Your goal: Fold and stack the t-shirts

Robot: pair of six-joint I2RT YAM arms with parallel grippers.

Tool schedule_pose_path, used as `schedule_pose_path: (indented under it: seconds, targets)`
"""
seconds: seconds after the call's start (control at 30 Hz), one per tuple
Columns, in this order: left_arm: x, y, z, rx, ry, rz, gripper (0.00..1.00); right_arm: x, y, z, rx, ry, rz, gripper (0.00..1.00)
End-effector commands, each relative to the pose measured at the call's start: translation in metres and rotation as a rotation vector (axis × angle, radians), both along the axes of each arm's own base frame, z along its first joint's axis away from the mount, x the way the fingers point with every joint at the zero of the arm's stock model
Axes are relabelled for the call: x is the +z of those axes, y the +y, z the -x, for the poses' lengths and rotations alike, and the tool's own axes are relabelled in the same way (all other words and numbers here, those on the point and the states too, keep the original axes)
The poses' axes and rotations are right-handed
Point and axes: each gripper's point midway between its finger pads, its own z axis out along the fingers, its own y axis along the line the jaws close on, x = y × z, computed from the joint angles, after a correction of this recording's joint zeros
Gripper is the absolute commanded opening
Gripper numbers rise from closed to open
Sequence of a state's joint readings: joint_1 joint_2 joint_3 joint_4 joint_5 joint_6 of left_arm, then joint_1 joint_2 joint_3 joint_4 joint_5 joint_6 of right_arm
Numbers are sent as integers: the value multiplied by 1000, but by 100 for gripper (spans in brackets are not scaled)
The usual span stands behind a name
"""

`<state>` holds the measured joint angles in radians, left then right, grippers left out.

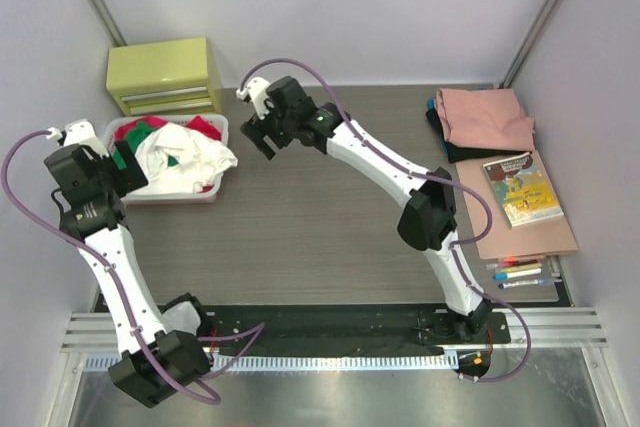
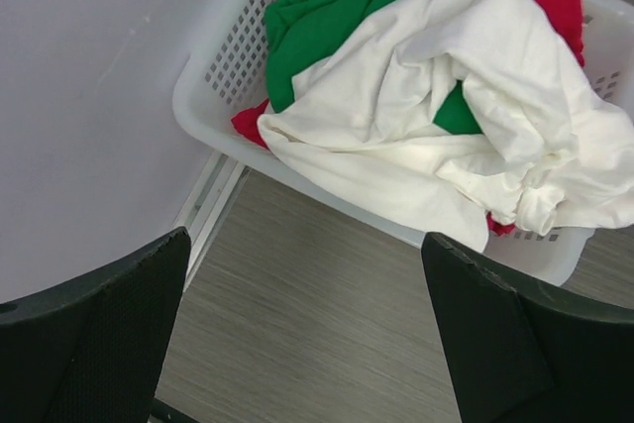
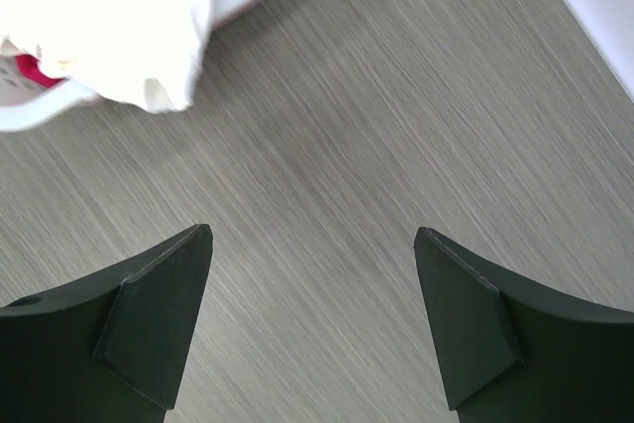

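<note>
Crumpled t-shirts fill a white slotted basket (image 1: 215, 190) at the left: a white one (image 1: 185, 155) on top, green (image 1: 127, 157) and red (image 1: 207, 127) under it. The left wrist view shows the white t-shirt (image 2: 446, 126) draped over the basket rim (image 2: 203, 96), with green cloth (image 2: 337, 7) behind it. My left gripper (image 1: 128, 175) (image 2: 305, 238) hangs open at the basket's near-left corner, holding nothing. To the basket's right, my right gripper (image 1: 258, 142) (image 3: 314, 232) is open above bare table. At the far right a folded salmon-pink t-shirt (image 1: 485, 117) lies on a black one (image 1: 450, 150).
A yellow-green drawer box (image 1: 165, 75) stands behind the basket. At the right, a thin book (image 1: 522, 187) lies on a brown board (image 1: 540, 232), with several markers (image 1: 520, 272) in front of it. A wall runs close along the left side.
</note>
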<state>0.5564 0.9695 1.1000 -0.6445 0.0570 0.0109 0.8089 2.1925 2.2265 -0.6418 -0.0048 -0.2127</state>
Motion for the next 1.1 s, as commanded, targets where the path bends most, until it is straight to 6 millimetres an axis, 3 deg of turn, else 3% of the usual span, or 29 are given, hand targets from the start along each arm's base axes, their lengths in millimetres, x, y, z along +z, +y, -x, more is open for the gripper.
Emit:
schedule_pose_path:
  seconds: [0.0, 0.17, 0.27, 0.4, 0.53, 0.6, 0.67, 0.7, 0.73, 0.77, 0.8, 0.83, 0.87, 0.9, 0.93, 0.97, 1.0, 1.03, 1.07]
  targets:
    - [20, -23, 4, -110, -46, 13, 100, 29, 34, 13, 46, -86, -32, 89]
    - [17, -48, 23, -196, -31, 29, 100, 0, 59, 39, 138, 57, -60, 88]
    - [16, -67, 30, -263, -49, 53, 100, -25, 59, 52, 162, 151, -55, 86]
    - [12, -88, 32, -340, -61, 121, 100, -34, 61, 64, 188, 201, -77, 85]
    - [2, -94, 25, -375, -38, 181, 100, -32, 50, 64, 178, 171, -47, 84]
    - [0, -91, 17, -393, -21, 203, 100, -43, 30, 60, 156, 174, -4, 84]
    - [0, -90, 10, -408, -9, 228, 100, -47, 1, 63, 120, 189, 23, 84]
    - [2, -87, 3, -412, -2, 235, 99, -45, -20, 46, 65, 188, -2, 84]
    - [5, -84, -2, -413, -7, 233, 99, -39, -36, 41, 32, 196, -34, 84]
    - [11, -78, -7, -389, -8, 206, 98, -37, -66, 43, -11, 216, -56, 84]
    - [9, -74, -13, -368, 4, 204, 98, -25, -99, 20, -97, 201, -122, 84]
    - [11, -81, -21, -393, 11, 183, 98, -36, -127, 19, -143, 221, -107, 85]
    - [16, -77, -26, -368, 25, 132, 98, -10, -152, 15, -181, 159, -123, 85]
    - [17, -79, -30, -361, 45, 98, 98, -9, -175, 12, -198, 117, -71, 85]
    - [10, -100, -42, -417, 88, 87, 98, -20, -213, 8, -284, 102, -6, 86]
    - [16, -105, -49, -422, 85, 82, 99, -2, -231, 14, -304, 50, 1, 86]
    - [13, -114, -56, -449, 99, 123, 100, 0, -251, 15, -337, 29, 21, 86]
    - [-4, -119, -65, -474, 160, 182, 100, -7, -265, 24, -368, 32, 47, 87]
    - [2, -127, -74, -482, 153, 245, 99, 11, -276, 32, -391, -7, 26, 87]
